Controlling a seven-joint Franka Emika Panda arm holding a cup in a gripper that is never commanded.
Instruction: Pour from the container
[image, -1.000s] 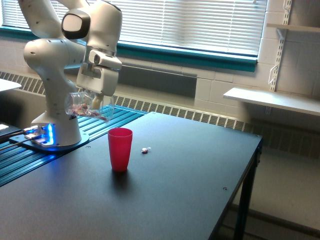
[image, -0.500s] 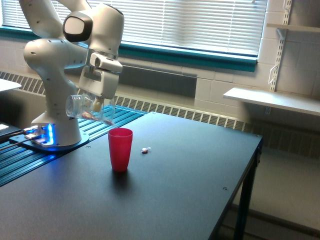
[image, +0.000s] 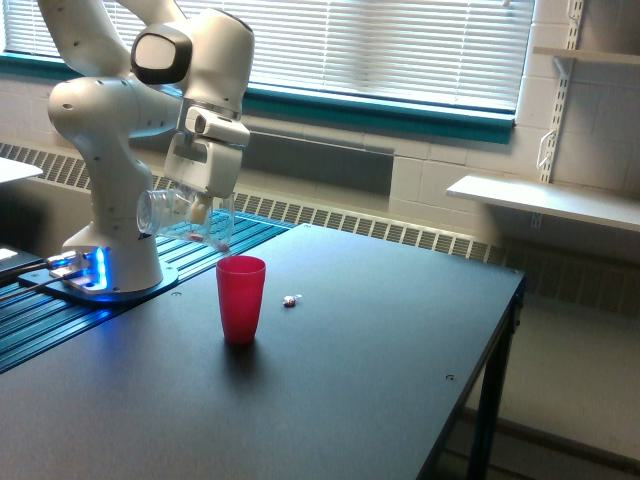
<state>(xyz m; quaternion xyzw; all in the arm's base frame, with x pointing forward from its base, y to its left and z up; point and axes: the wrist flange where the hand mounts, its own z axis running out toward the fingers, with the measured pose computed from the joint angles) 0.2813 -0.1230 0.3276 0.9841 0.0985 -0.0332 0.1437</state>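
Above the red cup (image: 241, 297), at ten o'clock, our gripper (image: 200, 212) squeezes the tipped clear cup (image: 184, 217); bits may miss and scatter.

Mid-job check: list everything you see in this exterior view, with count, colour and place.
clear cup: one, see-through and empty, tipped on its side in the pincer, above and to the exterior view's left of the red cup
red cup: one, red, upright on the table
small bit: one, pale reddish, on the table just to the exterior view's right of the red cup
table: one, black, fills the foreground
shelves: two, pale, on the wall at the exterior view's right
blinds: one set, white, across the window behind
arm: one, white, base lit blue
pincer: one, white, shut on the clear cup
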